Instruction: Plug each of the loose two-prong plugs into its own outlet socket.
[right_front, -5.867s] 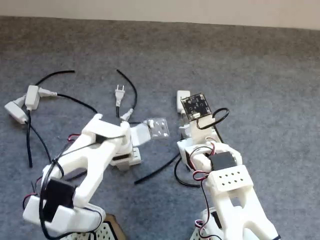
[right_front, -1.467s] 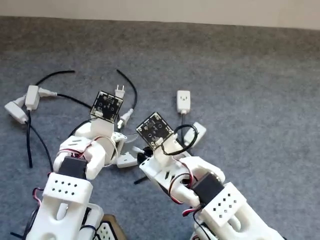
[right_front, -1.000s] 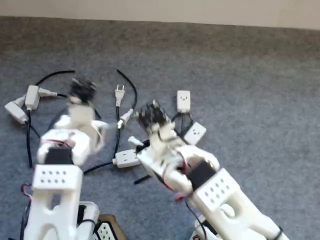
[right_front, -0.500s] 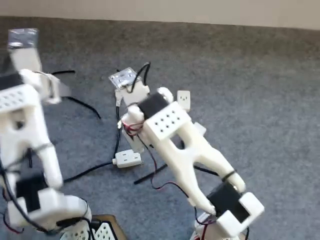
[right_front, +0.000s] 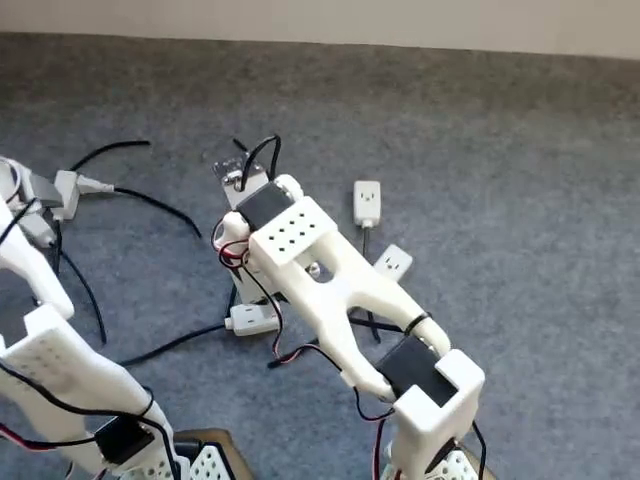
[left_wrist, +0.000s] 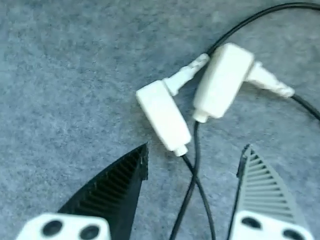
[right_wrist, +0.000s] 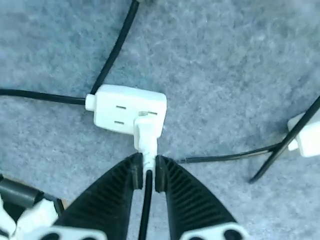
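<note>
In the right wrist view my right gripper (right_wrist: 146, 162) is shut on a white two-prong plug (right_wrist: 145, 135), which is just over a white outlet socket (right_wrist: 127, 112) on the grey carpet. That socket (right_front: 252, 318) lies under the right arm (right_front: 320, 270) in the high view. My left gripper (left_wrist: 195, 150) hangs open above two white sockets (left_wrist: 164, 117) (left_wrist: 222, 82) at the far left. Each has a plug (left_wrist: 187, 75) in it and a black cable leading off. Nothing is between the left fingers.
Two more white sockets (right_front: 367, 203) (right_front: 393, 263) lie right of the right arm, one (right_wrist: 305, 135) also at the right wrist view's edge. Black cables (right_front: 160, 200) loop over the carpet between the arms. The left arm (right_front: 50, 350) stands along the left edge.
The left arm lifted and both arms stretched out. The left swung to the far left over the two sockets. The right extended across the middle, over the socket.
</note>
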